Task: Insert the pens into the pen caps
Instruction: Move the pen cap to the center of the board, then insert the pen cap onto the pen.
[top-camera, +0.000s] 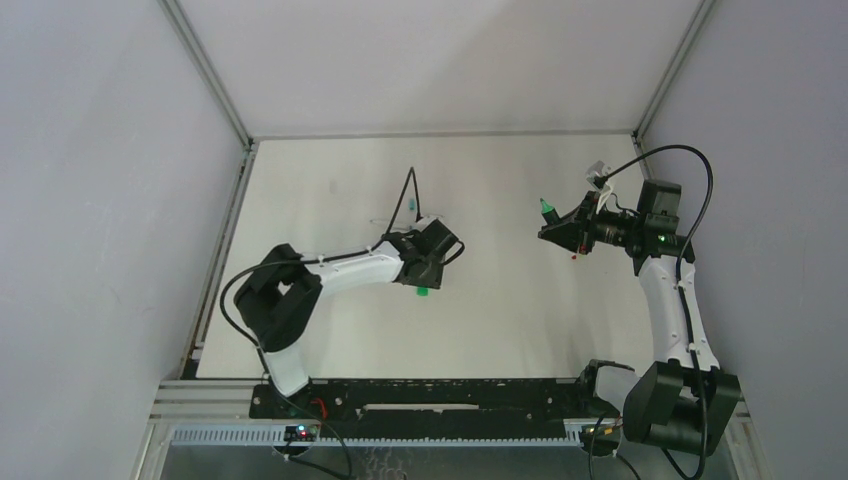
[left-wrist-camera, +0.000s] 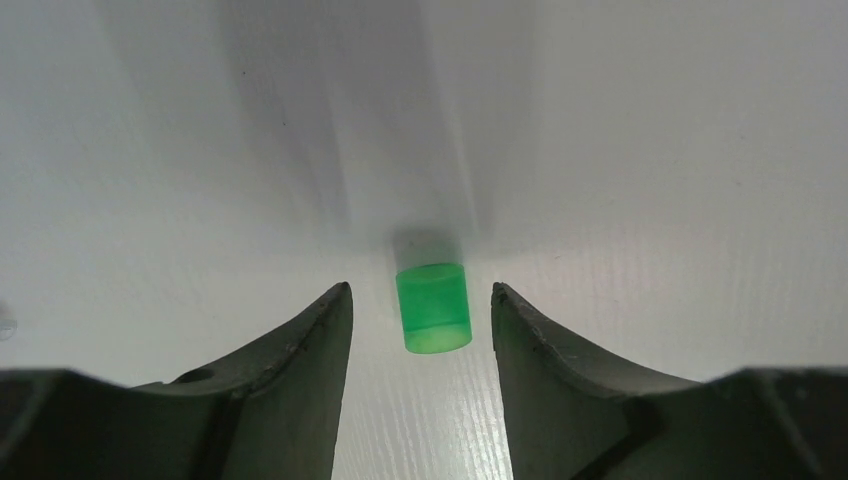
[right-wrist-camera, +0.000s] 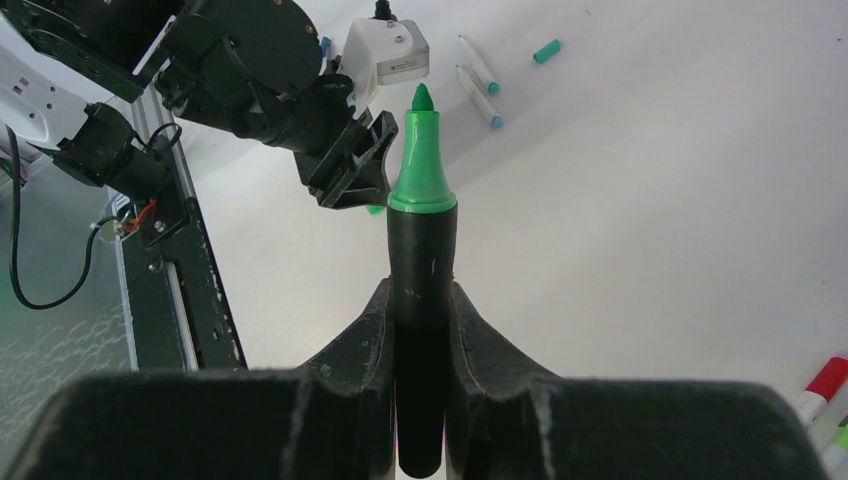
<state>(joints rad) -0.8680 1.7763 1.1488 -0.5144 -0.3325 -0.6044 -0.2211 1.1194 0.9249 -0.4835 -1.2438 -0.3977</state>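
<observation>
Left claw: we find it lowered close to the counter, left of the middle of the work surface. Its jaws stand apart at a moderate width. The chunky green cap rests on the counter between the two fingers. The wrist view shows a strip of bare counter on each side of the cap, so neither finger touches it. The cap is bright translucent green, short and cylindrical, and it throws a soft shadow on its far side. From overhead it shows as a small green spot just at the near edge of the claw.

Right claw: we find it closed on the black marker. Both fingers press against the barrel, with the lower barrel sunk between them. The marker is uncapped. Its green collar and pointed green nib stand well clear of the fingertips. In the overhead view this claw sits to the right of the middle, well apart from the left claw, and the green nib points towards the back of the counter.

Other items: the right wrist view shows two white pens with blue-green tips lying side by side on the counter beyond the left arm. A loose teal cap lies near them, not touching. At the lower right edge of that view a pen with a red end lies beside other pens that are cut off by the frame. We cannot tell how many there are.
</observation>
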